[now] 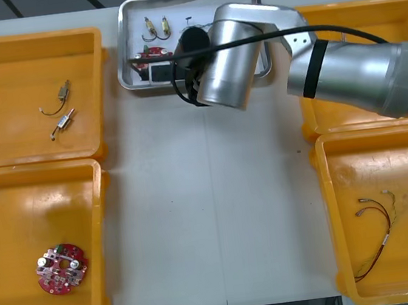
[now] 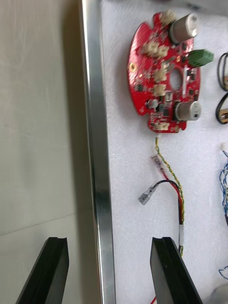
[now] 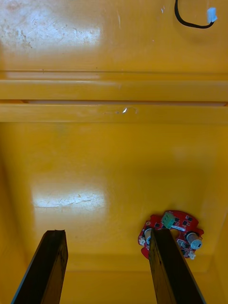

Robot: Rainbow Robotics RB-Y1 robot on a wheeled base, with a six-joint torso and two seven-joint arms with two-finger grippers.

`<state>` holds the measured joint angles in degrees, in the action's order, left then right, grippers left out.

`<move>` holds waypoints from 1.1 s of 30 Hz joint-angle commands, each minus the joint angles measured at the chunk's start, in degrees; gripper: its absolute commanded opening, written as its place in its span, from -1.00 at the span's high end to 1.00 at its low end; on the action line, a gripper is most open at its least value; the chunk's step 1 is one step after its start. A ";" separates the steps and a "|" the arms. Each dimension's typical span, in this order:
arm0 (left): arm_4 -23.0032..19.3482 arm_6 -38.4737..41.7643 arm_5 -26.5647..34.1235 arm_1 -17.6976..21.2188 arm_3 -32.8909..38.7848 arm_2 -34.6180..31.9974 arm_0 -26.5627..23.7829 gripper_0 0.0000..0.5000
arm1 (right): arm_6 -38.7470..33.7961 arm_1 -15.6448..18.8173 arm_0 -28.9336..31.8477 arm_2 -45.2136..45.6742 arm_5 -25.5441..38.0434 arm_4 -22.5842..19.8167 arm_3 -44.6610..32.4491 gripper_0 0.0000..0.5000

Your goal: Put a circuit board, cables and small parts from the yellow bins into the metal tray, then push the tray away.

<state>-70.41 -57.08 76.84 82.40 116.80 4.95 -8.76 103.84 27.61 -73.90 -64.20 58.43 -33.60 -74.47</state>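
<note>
Probably push-ready: right gripper (image 2: 110, 243), spread, straddles the rim of the shiny metal tray (image 1: 122, 51) at twelve o'clock; left gripper (image 3: 107, 233), spread, idles at nine.

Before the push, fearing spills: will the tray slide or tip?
The tray probably slides easily: thin metal on a smooth table. Tipping seems unlikely; it sits flat, low. Loose cables inside may shift. The right gripper straddles its rim, open; left gripper hovers over a bin.

The right arm (image 1: 343, 68) hides much of the metal tray (image 1: 122, 47).
</note>
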 commanded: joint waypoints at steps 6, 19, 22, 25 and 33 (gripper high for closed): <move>0.54 3.91 -0.55 2.15 0.18 -2.05 0.68 -1.00 | -0.39 8.16 -1.43 13.31 12.67 -10.43 -12.98 -1.00; 0.54 3.91 -0.55 2.15 0.18 -2.05 0.68 -1.00 | -17.18 18.62 10.97 28.17 29.19 -13.77 -32.23 -1.00; 0.54 3.91 -0.55 2.15 0.18 -2.05 0.68 -1.00 | -20.96 20.65 13.43 30.28 31.57 -13.86 -35.21 -1.00; 0.54 3.91 -0.55 2.15 0.18 -2.05 0.68 -1.00 | -26.67 23.46 17.03 33.79 33.76 -15.00 -38.12 -1.00; 0.54 3.91 -0.55 2.15 0.18 -2.05 0.68 -1.00 | -35.99 28.73 24.94 43.64 36.49 -22.65 -38.91 -1.00</move>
<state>-70.38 -57.07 76.75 82.40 116.77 4.94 -8.71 70.16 52.49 -51.58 -25.41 93.86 -54.23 -111.75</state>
